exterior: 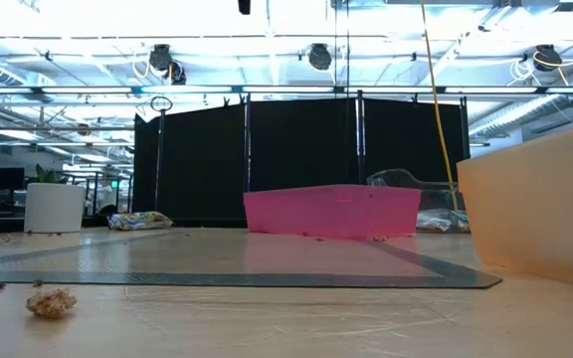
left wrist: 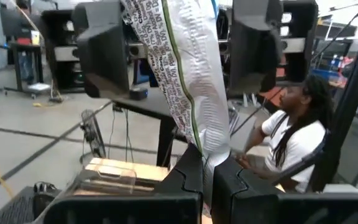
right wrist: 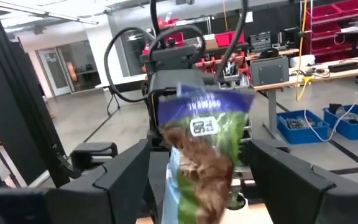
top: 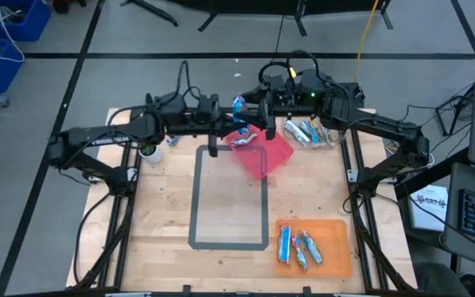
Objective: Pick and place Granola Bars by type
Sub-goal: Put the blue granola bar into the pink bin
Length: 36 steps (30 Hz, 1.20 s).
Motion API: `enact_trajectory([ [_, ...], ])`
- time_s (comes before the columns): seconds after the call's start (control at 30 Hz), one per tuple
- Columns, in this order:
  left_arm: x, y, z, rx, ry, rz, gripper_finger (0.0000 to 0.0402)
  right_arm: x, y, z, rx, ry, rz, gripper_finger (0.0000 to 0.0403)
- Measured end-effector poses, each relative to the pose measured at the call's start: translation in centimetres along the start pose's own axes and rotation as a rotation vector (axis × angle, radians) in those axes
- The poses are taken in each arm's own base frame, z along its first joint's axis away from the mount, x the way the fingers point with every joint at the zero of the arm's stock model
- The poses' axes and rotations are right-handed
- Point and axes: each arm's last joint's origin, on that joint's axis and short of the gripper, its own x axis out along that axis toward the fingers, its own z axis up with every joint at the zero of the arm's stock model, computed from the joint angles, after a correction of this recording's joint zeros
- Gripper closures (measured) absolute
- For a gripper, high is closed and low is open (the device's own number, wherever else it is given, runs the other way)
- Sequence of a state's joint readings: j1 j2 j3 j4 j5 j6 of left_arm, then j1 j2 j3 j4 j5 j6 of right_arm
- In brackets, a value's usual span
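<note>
Overhead, left tool [left wrist: 207,177] clamped on crinkly foil granola bar [left wrist: 188,81], right tool [right wrist: 201,186] apart around it

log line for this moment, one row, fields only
phase: handover above pink tray | left gripper: shut on granola bar | right gripper: open around the bar | orange tray: holds bars

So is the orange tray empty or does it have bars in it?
Not empty. The high view shows the orange tray at the table's near right holding several blue and silver granola bars lying flat inside.
</note>
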<state>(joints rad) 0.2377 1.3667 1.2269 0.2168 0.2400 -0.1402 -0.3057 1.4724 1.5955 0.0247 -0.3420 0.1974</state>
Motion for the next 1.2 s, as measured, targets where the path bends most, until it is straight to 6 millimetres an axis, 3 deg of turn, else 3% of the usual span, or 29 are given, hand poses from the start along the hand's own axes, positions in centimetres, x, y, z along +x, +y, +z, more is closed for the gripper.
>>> enact_trajectory([
  [0.2, 1.2, 0.0, 0.7, 0.02, 0.088, -0.008, 0.0398, 0.3, 0.1, -0.2, 0.0, 0.001, 0.009, 0.0144],
  [0.33, 1.3, 0.0, 0.9, 0.02, 0.083, -0.012, 0.0398, 0.2, 0.1, -0.2, 0.0, 0.002, 0.014, 0.0169],
  [0.9, 1.2, 0.1, 1.0, -0.018, 0.076, 0.036, 0.0385, 0.5, 1.1, -0.3, -0.035, 0.015, 0.086, 0.0383],
  [1.2, 0.9, 0.2, 0.7, -0.057, 0.12, 0.05, 0.0382, 0.5, 1.0, -0.9, -0.05, 0.072, 0.077, 0.0393],
])
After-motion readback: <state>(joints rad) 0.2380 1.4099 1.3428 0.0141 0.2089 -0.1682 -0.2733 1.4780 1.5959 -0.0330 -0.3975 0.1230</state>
